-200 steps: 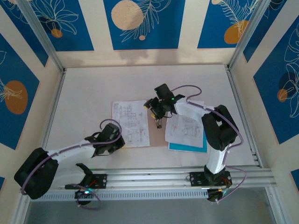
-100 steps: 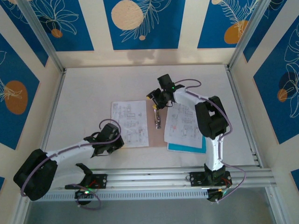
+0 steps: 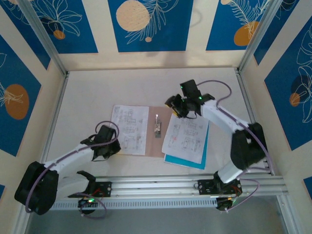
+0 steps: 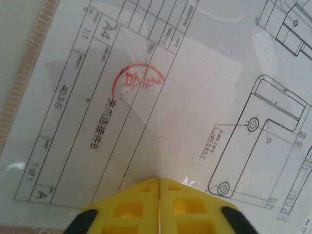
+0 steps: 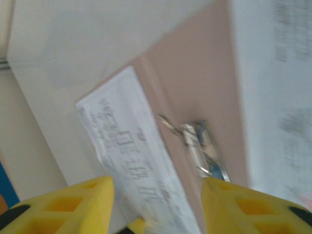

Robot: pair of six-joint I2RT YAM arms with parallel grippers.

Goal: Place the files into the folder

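**Folder open flat, sheets on both flaps**

My left gripper (image 3: pixel 104 147) is nearest. Its fingers (image 4: pixel 131 212) are closed together, tips down on the near corner of the left printed sheet (image 3: pixel 129 127), close to a red stamp (image 4: pixel 136 80). I cannot tell whether any paper is nipped between them.

That sheet lies on the left flap of the folder (image 3: pixel 159 145), which is open on the table (image 3: pixel 97 87). The metal clip (image 3: pixel 157 127) sits at the spine.

On the right flap, the right printed sheet (image 3: pixel 184 136) lies tilted over the cyan sheet (image 3: pixel 204 157).

Farthest, my right gripper (image 3: pixel 176 105) is above that sheet's far end, fingers (image 5: pixel 90 197) apart, holding nothing.
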